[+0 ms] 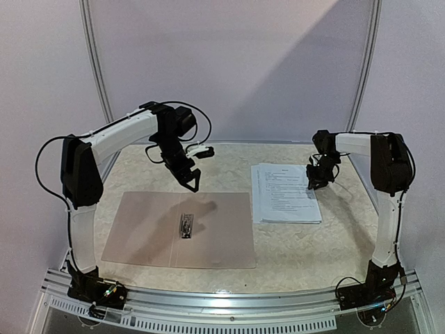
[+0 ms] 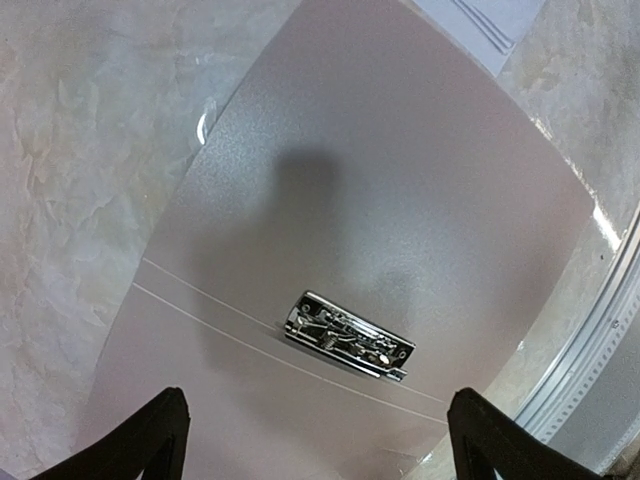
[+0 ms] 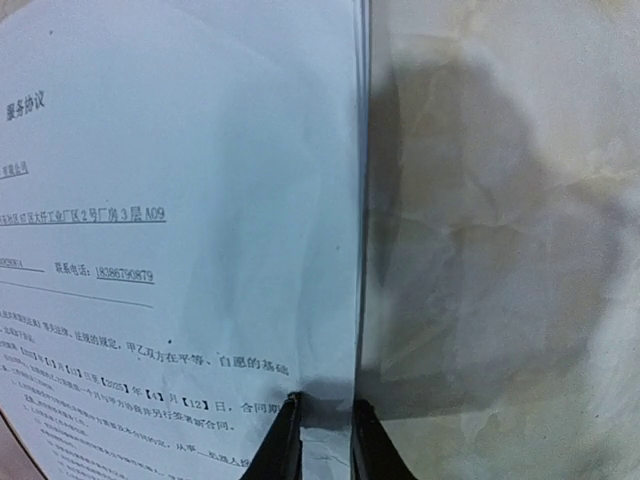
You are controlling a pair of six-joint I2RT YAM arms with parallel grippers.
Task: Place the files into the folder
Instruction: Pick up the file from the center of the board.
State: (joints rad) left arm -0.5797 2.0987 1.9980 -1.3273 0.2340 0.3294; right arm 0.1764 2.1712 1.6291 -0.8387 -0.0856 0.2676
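The folder (image 1: 153, 226) lies open and flat on the left half of the table, with its metal clip (image 1: 185, 225) at the spine. My left gripper (image 1: 191, 182) hangs above the folder's far edge, open and empty. In the left wrist view the clip (image 2: 348, 334) sits between and beyond the spread fingers (image 2: 160, 440). The files (image 1: 285, 195) are a stack of white printed sheets to the right of the folder. My right gripper (image 1: 316, 182) is at their right edge. In the right wrist view its fingers (image 3: 285, 440) pinch the edge of the files (image 3: 180, 200).
The marble-patterned tabletop (image 1: 299, 243) ends at a metal rail (image 1: 229, 303) along the near edge. Two straight grey metal posts (image 1: 97, 69) rise at the table's back corners against the wall. A corner of the files (image 2: 490, 18) shows past the folder in the left wrist view.
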